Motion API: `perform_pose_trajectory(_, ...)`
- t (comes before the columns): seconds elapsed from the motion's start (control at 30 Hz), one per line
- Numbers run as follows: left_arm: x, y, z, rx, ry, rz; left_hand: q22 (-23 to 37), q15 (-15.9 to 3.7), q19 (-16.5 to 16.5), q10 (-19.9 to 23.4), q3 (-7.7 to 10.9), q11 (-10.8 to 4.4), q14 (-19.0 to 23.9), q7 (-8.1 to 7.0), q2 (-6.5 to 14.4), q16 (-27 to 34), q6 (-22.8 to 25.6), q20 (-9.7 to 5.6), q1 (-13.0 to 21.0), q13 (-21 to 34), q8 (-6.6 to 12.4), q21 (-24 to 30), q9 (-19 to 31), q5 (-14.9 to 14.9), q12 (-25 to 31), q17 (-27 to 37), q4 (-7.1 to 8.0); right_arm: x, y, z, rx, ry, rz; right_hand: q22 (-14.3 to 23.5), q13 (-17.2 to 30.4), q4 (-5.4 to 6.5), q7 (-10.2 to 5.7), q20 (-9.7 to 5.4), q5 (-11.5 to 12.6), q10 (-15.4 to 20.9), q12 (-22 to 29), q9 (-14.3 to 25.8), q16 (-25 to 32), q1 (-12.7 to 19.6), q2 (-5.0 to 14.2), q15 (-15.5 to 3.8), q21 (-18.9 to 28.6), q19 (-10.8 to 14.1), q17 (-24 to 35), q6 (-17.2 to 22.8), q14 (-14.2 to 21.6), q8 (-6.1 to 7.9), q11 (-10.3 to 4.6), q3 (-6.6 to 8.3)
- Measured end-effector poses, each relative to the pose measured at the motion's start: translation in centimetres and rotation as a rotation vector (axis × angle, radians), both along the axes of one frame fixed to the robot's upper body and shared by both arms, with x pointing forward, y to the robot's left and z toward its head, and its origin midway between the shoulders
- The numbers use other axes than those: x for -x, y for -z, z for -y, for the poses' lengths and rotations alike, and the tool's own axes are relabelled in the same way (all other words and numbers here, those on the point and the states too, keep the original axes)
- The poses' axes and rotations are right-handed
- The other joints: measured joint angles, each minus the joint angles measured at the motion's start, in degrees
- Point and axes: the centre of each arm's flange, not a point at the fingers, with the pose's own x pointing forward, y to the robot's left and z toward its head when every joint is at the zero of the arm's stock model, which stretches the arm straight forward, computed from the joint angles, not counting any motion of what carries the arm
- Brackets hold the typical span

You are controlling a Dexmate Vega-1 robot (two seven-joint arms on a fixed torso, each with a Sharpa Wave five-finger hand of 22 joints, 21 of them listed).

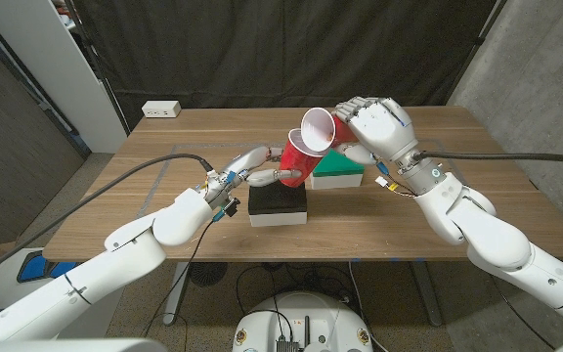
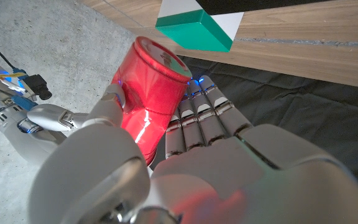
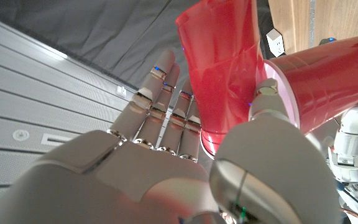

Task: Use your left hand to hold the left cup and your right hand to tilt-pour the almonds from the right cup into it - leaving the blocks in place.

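Right cup (image 1: pixel 323 126), glossy red with a white inside, lies tipped, mouth toward the left cup (image 1: pixel 299 159); right robot hand (image 1: pixel 379 127) grasps it, left robot hand (image 1: pixel 252 166) grasps the left cup, above the desk (image 1: pixel 164 210).

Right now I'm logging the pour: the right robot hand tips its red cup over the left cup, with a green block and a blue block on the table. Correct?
Not quite: the second block is black, not blue, as the head view shows. The rest holds: the right robot hand tips its red cup over the left cup, and the green block sits on the table.
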Motion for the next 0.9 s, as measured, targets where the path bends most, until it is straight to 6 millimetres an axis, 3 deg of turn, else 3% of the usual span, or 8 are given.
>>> perform_pose_trajectory(0.3, -0.8, 0.9, -0.1, 0.016, -0.01, -0.025, 0.0, 0.0, 0.0, 0.0, 0.0, 0.0, 0.0, 0.0, 0.0, 0.0, 0.0, 0.0, 0.0, 0.0, -0.01, 0.0, -0.01, 0.0, 0.0, 0.0, 0.0, 0.6, 0.0, -0.3, 0.037, 0.011, 0.076, 0.0, 0.0, -0.03, -0.73, 0.01, 0.0, -0.53, 0.0, -0.01, -0.4, 0.9, 0.29, 0.0, 0.0, 0.0, -0.02, -0.15, 0.0, 0.35, -0.52, 0.92)
perform_pose_trajectory(0.33, -0.2, 0.5, 0.2, 0.029, 0.024, 0.019, 0.0, 0.0, 0.0, 0.0, 0.0, 0.0, 0.0, 0.01, 0.0, 0.0, -0.01, 0.0, 0.01, 0.0, -0.01, 0.0, -0.01, 0.0, 0.0, 0.01, 0.0, 0.4, -0.8, -0.3, 0.062, 0.017, 0.111, 0.0, 0.01, -0.05, -0.85, 0.01, 0.0, -0.53, -0.29, -0.01, -0.4, 0.91, 0.3, 0.0, 0.0, 0.0, -0.17, -0.27, 0.0, 0.35, -0.53, 1.07)
perform_pose_trajectory(0.63, -0.4, 1.2, 0.1, 0.064, 0.041, 0.016, 0.0, 0.21, 0.0, 0.0, -0.01, 0.01, 0.2, 0.01, 0.32, 0.0, -0.02, 0.0, 0.33, 0.0, -0.01, 0.0, -0.03, 0.0, 0.0, 0.16, 0.0, 0.4, -1.1, -0.4, 0.108, 0.03, 0.208, -0.01, 0.26, -0.36, -1.67, 0.01, -0.01, -0.83, -0.55, -0.03, -1.37, 2.39, 1.16, 0.0, 0.0, 0.0, -0.27, -0.48, 0.0, 0.34, -1.45, 1.72)
perform_pose_trajectory(0.9, -0.5, 1.8, 0.0, 0.089, 0.052, 0.006, 0.0, 0.21, 0.0, 0.22, -0.01, -0.19, 0.2, -0.25, 0.31, 0.0, 0.25, 0.0, 0.32, 0.0, -0.02, 0.0, 0.01, 0.0, 0.0, 0.16, 0.0, 0.2, -1.3, -0.5, 0.147, 0.053, 0.286, -0.02, 0.76, -0.95, -3.02, -0.07, 0.47, -1.93, -1.4, 0.42, -2.65, 5.55, 2.22, 0.0, -0.01, -0.53, -0.54, -1.61, -0.42, 0.34, -2.55, 3.67)
